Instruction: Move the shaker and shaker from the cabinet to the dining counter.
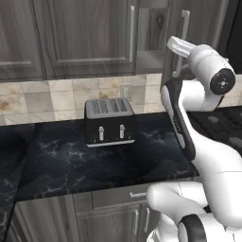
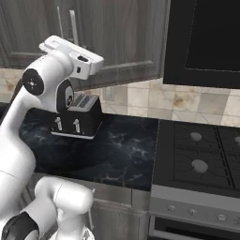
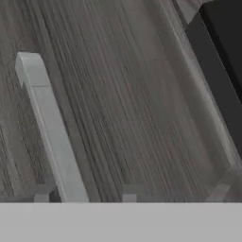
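Observation:
My gripper (image 3: 87, 194) is raised against the cabinet (image 1: 85, 33) above the worktop. Its two fingertips stand apart on either side of the lower end of a slim silver bar handle (image 3: 49, 127), with a gap left beside the bar. In the left base view the hand (image 1: 176, 45) sits at the handle (image 1: 184, 26) of a tall door that stands slightly ajar, and a grey shelf (image 1: 150, 60) shows in the gap. The right base view has the hand (image 2: 49, 45) in front of the lower part of that handle (image 2: 73, 23). The shakers are hidden and the dining counter is out of view.
A black and silver toaster (image 1: 109, 120) stands on the black marble worktop (image 1: 56, 160), backed by beige tiles. To the right are a stove (image 2: 201, 159) and a black appliance (image 2: 206, 37) beside the cabinet. Drawer units run below the worktop edge.

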